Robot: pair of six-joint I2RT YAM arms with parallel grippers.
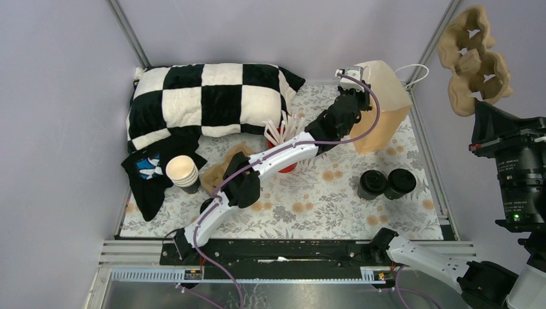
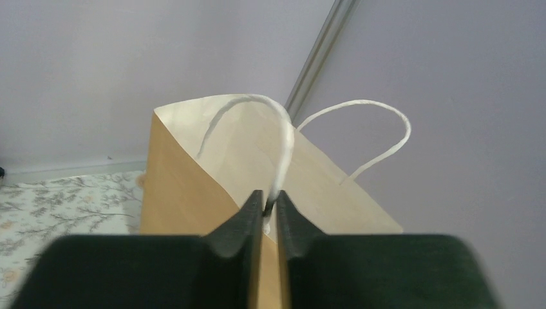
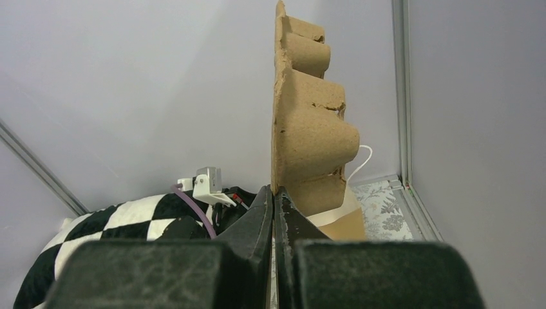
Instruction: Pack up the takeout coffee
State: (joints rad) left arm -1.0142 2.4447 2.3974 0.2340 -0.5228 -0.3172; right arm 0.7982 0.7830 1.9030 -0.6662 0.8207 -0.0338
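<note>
Bag-and-carrier staging. Your left gripper (image 2: 270, 201) pinches the handle (image 2: 288, 138) of the paper bag (image 2: 187, 167), and your right gripper (image 3: 273, 193) clamps the cup carrier (image 3: 309, 135) aloft. Next, you likely set it down beside the lidded cups (image 1: 400, 183).

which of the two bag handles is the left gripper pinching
The near handle: its loop runs down into the left gripper; the far handle arcs free, untouched.

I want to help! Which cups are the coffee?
On the flowery table, look right, near the brown paper bag. Two dark cups stand side by side. Only they wear black lids; the cream cup stack is open.
</note>
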